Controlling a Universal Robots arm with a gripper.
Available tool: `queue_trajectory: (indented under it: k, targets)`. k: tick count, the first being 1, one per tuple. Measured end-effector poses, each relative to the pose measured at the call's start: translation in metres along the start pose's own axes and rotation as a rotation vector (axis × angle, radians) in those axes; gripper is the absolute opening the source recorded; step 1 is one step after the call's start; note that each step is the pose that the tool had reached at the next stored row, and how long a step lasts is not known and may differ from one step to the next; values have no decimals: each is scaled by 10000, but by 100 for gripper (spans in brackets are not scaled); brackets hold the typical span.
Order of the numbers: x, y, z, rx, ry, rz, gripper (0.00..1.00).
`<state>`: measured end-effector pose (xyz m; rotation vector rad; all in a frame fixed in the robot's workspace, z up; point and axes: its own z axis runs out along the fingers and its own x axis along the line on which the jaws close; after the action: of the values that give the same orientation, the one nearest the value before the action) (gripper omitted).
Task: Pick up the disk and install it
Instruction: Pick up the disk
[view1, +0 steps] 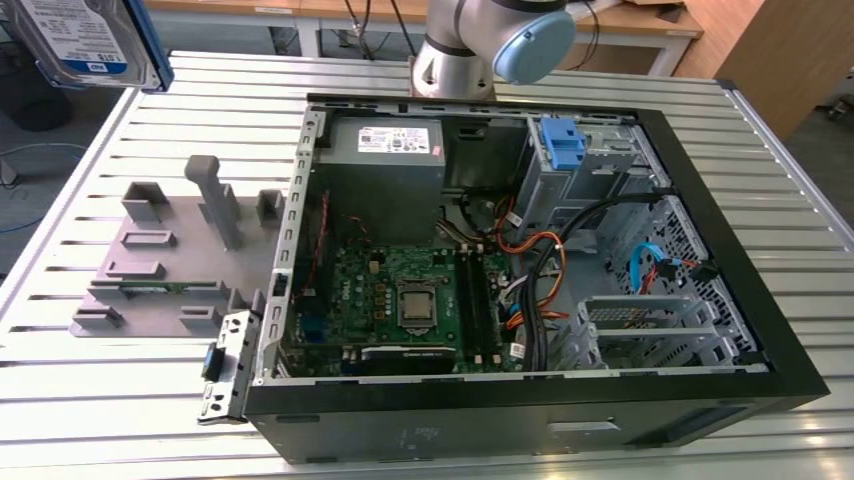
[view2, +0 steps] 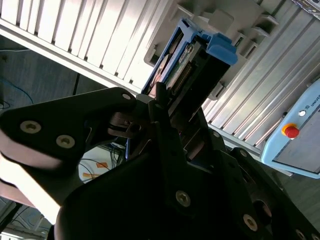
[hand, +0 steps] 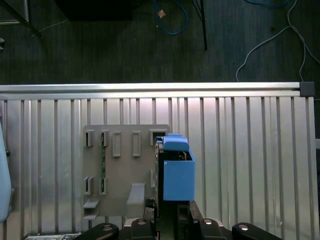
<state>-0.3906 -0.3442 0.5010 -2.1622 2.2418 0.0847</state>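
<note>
One disk hangs high above the counter, at the far corner on the exterior view's left. Its white-and-blue label faces us, and the blue carrier runs along its edge. We see the gripper clamped on it in the second wrist view. The dark fingers press against the drive's flat faces, and the disk juts out beyond them, showing its connector edge and the carrier's blue tab. In the first wrist view the disk stands edge-on out of the gripper. There we see it in front of one edge of the grey fixture plate, with the slatted counter beyond.

In the exterior view the fixture plate lies flat on the counter, just beside the open computer case and on its left. The case rests on its side with the interior facing up. Inside, we find the grey power-supply box at the far end and the green motherboard nearer us. A bare blue bracket sits in the drive cage at the far right. Orange and black cables run between the board and the cage. We see the arm rising just beyond the far wall of the case, well apart from the lifted disk.
</note>
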Motion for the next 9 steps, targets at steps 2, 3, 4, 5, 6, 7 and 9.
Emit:
queue_trajectory:
  k: [2,3,4,5,6,7,9]
  targets:
    - [0,0,0,0,0,0,35]
    - [0,0,0,0,0,0,35]
    - [0,-1,1,1,-1,0,35]
    - [-1,-5,0,1,-1,1,35]
    - [-1,-10,0,0,0,0,35]
    - [-1,-18,0,0,0,-1,35]
    - [-1,-40,-1,0,0,0,35]
